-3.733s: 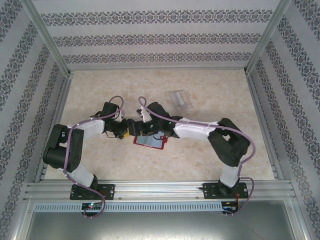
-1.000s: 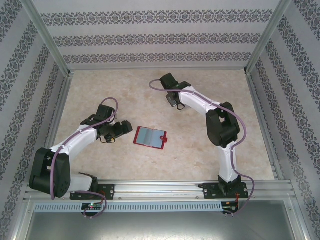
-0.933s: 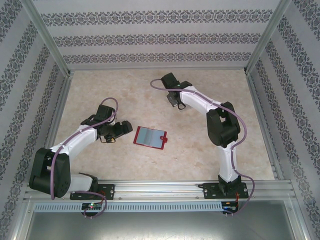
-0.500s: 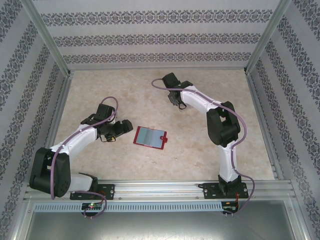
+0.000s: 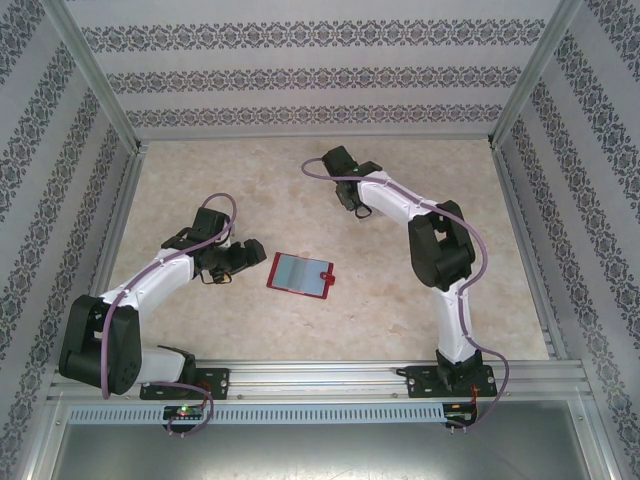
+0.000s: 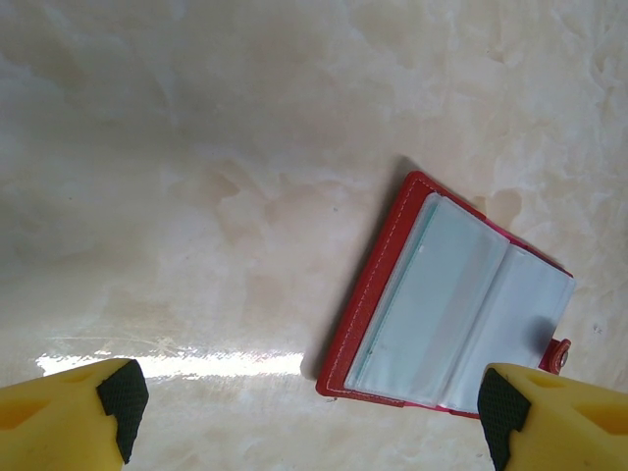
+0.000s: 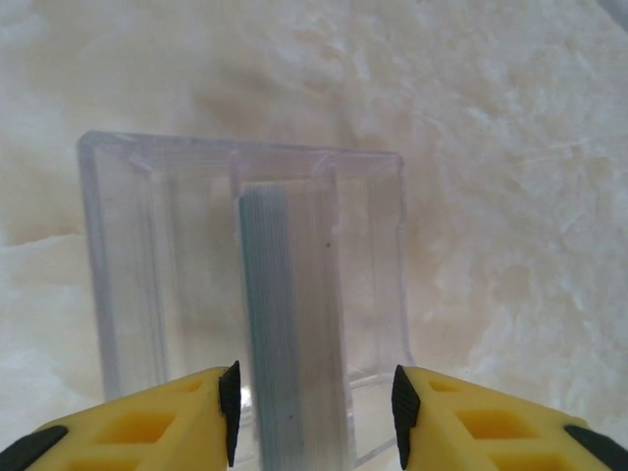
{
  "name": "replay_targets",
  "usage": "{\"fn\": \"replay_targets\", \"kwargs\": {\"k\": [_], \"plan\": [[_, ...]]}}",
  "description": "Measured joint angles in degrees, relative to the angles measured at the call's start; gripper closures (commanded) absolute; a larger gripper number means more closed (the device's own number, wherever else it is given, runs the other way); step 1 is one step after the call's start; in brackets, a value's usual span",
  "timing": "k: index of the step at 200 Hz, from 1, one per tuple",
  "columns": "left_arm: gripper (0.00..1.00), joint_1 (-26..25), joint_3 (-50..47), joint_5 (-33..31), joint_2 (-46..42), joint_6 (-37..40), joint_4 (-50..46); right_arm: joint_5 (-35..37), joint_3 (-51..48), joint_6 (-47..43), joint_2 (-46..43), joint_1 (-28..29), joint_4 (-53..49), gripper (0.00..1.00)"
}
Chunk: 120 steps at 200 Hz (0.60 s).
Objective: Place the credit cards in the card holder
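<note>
Patterned grey-on-white walls (image 5: 300, 75) close in a pale, marble-look tabletop (image 5: 230, 180) on three sides. Near its middle lies a red wallet (image 5: 300, 274), open and flat, with its snap tab at the 3 o'clock edge. In the left wrist view the wallet (image 6: 446, 314) sits toward 4 o'clock. Its clear inner sleeves show a pale teal panel beside a paler blue one; whether cards lie in them I cannot tell.

The left gripper (image 5: 250, 262) is at the wallet's 9 o'clock, just beside it and apart from it. Its fingers (image 6: 118, 397) stand wide apart, and the wallet's near edge lies ahead of the gap, closer to the right-hand finger.

The right gripper (image 5: 357, 207) is well apart from the wallet, at about 1 o'clock from it, toward the far side of the tabletop. Its wrist camera looks onto a clear plastic box with a central channel. In that channel stand the credit cards (image 7: 270, 324), seen edge-on as a teal streaked band with a whitish-grey strip at its 3 o'clock side; how many there are I cannot tell. The right fingers (image 7: 228, 412) are apart, one on either side of the channel's near end. The left pad sits close against the teal edge — touching or not, I cannot tell — while the right pad stands clear of it
</note>
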Motion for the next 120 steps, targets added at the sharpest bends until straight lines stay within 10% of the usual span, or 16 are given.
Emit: {"fn": "replay_targets", "kwargs": {"k": [120], "plan": [[0.11, 0.0, 0.0, 0.4, 0.5, 0.0, 0.0, 10.4, 0.9, -1.4, 1.1, 1.6, -0.9, 0.66]]}}
